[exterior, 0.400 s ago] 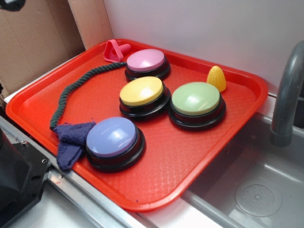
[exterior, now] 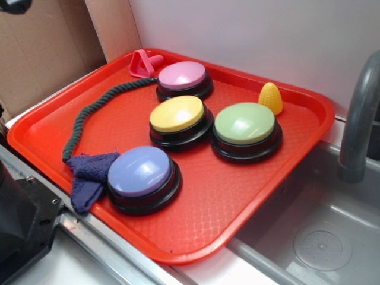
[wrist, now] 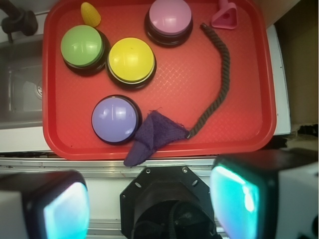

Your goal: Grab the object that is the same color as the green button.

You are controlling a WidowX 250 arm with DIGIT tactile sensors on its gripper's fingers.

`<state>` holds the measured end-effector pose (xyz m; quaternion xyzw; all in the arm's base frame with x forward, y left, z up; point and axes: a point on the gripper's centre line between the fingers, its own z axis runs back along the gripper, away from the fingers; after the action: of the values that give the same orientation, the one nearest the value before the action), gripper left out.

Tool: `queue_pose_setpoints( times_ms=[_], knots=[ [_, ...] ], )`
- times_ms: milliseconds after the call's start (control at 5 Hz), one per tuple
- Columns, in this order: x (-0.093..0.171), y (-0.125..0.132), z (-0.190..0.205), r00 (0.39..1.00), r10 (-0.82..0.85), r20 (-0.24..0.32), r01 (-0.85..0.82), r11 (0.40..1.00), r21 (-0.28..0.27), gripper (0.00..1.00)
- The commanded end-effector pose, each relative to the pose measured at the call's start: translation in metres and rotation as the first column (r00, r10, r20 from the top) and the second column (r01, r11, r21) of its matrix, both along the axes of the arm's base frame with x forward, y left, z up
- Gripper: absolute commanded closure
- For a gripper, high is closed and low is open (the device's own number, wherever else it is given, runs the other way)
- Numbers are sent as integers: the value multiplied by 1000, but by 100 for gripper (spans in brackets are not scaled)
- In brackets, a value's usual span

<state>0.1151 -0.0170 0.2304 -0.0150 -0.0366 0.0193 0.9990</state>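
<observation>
Hovering high with jaws spread wide, the gripper (wrist: 144, 199) holds nothing; the rope (wrist: 218, 84) lies at one o'clock, no readable writing.

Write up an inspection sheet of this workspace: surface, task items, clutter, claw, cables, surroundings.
Surface: red tray beside a steel sink.
Task items: dark green rope curving along the tray's left side, ungrasped; green button near the tray's right edge.
Clutter: yellow button, pink button, lavender button, purple cloth touching one rope end, yellow corn toy, pink triangular toy.
Claw: claw open, over the tray's near edge, holding nothing.
Cables: nothing seen.
Surroundings: grey faucet, white wall, cardboard.
</observation>
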Motion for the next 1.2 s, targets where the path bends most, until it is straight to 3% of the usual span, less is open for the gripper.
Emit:
queue_pose_setpoints(
  times_ms=[0, 200, 600, 1000],
  knots=[
    [35, 78, -53, 912, 409, 34, -410, 912, 13, 0],
    [47, 111, -88, 814, 572, 99, -577, 816, 32, 0],
    [78, 147, -150, 723, 679, 127, -687, 726, 30, 0],
    [95, 146, -195, 737, 667, 112, -675, 734, 76, 0]
  ],
)
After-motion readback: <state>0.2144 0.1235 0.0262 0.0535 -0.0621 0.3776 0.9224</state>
